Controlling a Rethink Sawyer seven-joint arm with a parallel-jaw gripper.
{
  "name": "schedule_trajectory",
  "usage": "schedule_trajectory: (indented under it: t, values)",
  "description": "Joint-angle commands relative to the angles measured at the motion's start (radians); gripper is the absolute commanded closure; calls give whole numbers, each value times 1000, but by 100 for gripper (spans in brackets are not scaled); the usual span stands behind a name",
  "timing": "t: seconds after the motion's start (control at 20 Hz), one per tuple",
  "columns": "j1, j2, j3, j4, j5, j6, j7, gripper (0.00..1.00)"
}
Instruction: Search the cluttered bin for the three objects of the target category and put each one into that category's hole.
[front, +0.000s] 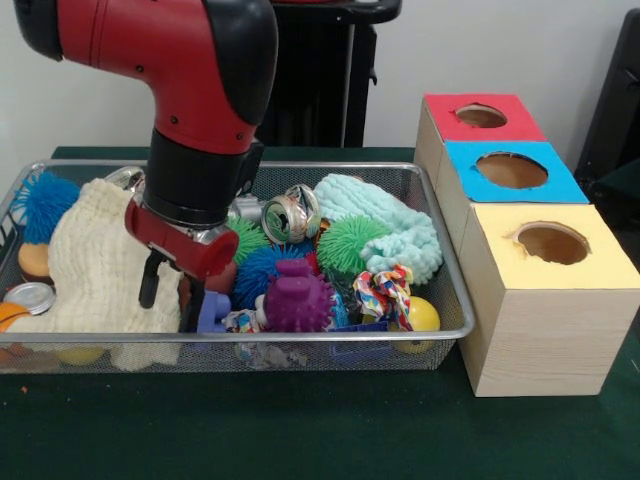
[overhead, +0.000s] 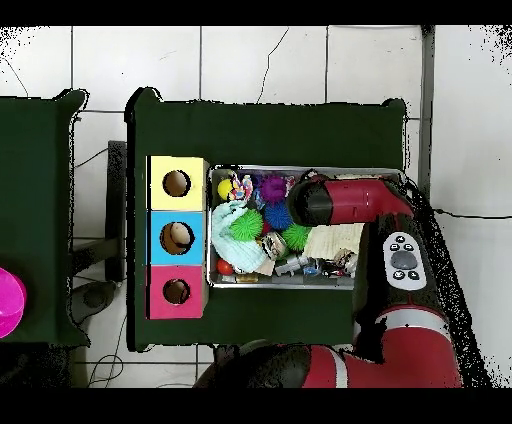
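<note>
Bin sits on green worktop left of the 3 boxes in front view, still packed w/ clutter: cream cloth, mint knit cloth, blue spiky ball, green spiky ball, purple spiky toy, metal rings, yellow ball, multicolour rope toy. Gripper is down inside bin at left-centre, next to cream cloth; dark fingers look apart, nothing seen held, so I read it as open, not gripping. Red box, blue box, yellow box stand in a row just right of bin; hole contents not clear from here.

Overhead view: bin mid worktop, boxes touching its side. Arm reaches over the bin, gripper hidden under it. Blue box hole seems to show a pale thing inside; yellow hole and red hole look dark, maybe empty.

Progress, my guess: at most 1 item posted, target category not evident, search phase, most of job left.
</note>
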Motion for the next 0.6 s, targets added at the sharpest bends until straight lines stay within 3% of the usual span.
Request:
schedule_trajectory:
  t: [0.05,0.6]
  values:
    - [21,66,29,-81,-77,129,-197,0]
    - [24,73,11,-116,-66,325,-227,0]
